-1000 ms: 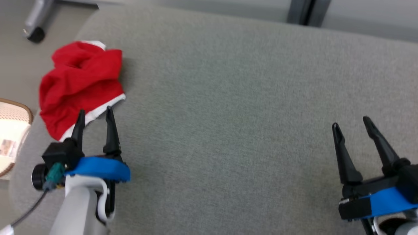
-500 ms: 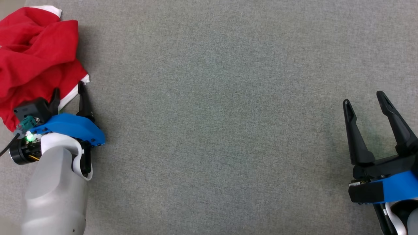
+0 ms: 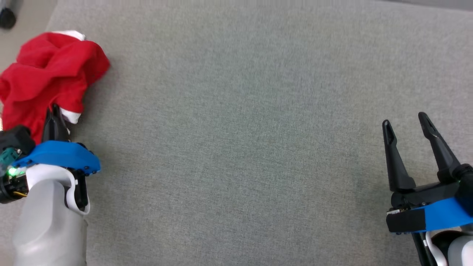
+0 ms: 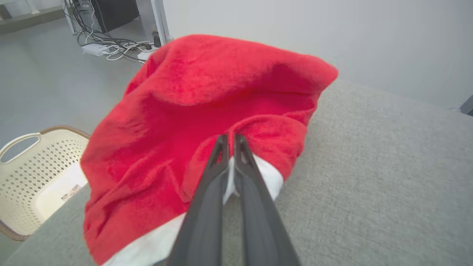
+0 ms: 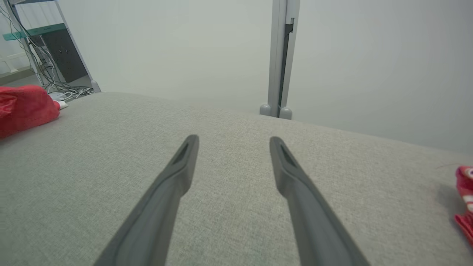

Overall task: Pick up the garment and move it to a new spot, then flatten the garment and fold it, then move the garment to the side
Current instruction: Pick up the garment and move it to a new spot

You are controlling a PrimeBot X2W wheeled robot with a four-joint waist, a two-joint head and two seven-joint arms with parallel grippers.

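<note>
Pale left forearm (image 3: 48, 221) rises from the lower left corner. The left gripper (image 3: 55, 115) points away, its fingers pressed together on the white-trimmed hem of the red garment (image 3: 48, 70). Right gripper (image 3: 404, 120) sits at the lower right, fingers spread and holding nothing, well apart from the cloth. The garment lies crumpled at the far left edge of the grey padded surface (image 3: 240, 129). A cream basket (image 4: 26, 173) stands beyond that edge.
</note>
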